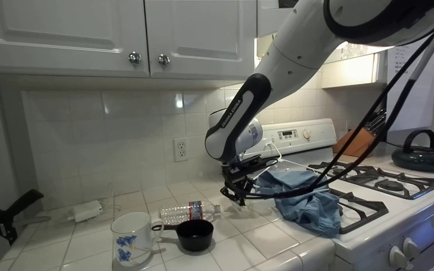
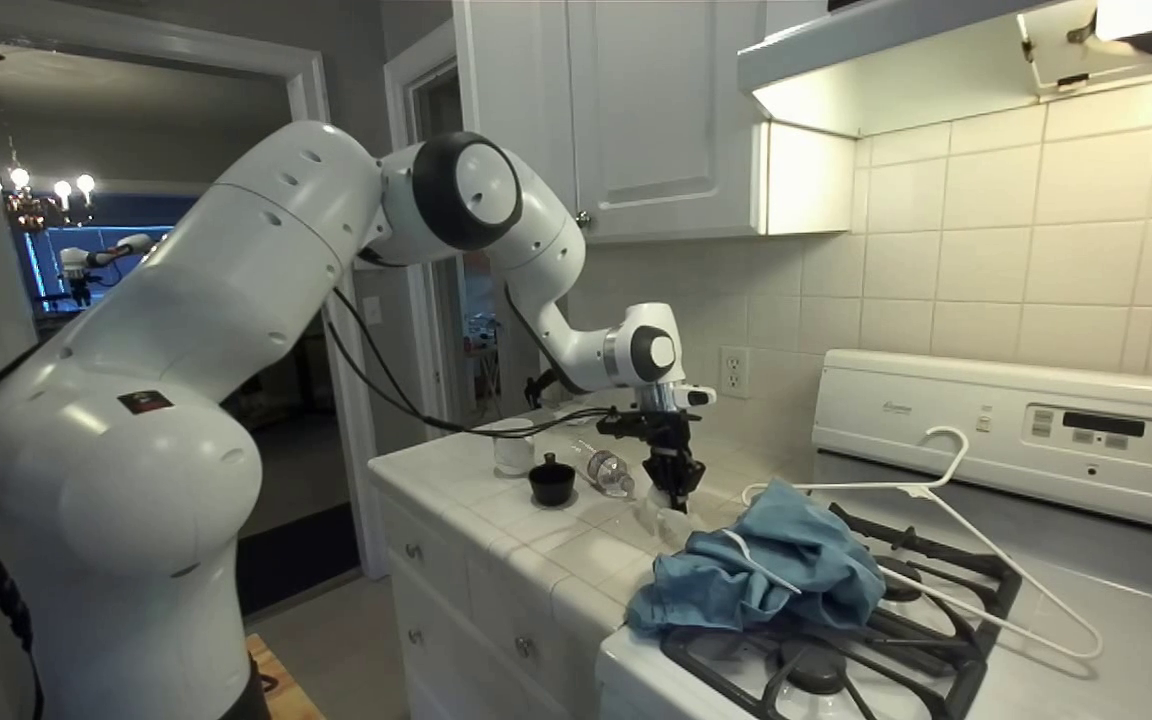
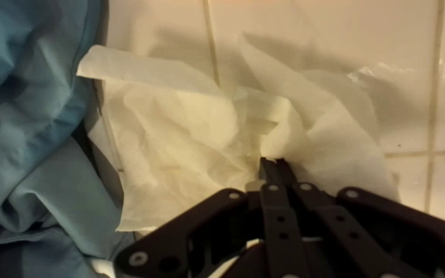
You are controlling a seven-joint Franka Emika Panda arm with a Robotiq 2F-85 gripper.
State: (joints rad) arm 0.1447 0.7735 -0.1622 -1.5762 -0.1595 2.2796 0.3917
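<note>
The end effector (image 3: 272,159) grips a fold of thin white tissue (image 3: 168,135) between its fingertips, which stand nearly together. The tissue lies crumpled on the tiled bench (image 1: 269,239) beneath the grip, loose flaps spreading to both sides, with one corner right by the edge of the blue cloth (image 3: 29,100). In both exterior views, the cloth sprawls from bench to stove (image 1: 401,210), a white hanger (image 2: 921,490) jutting from it. On the end effector's other side, a clear bottle (image 1: 195,210) lies on its side, neck toward the end effector; beside it, a black cup (image 1: 196,236) and a mug (image 1: 132,241) stand upright.
</note>
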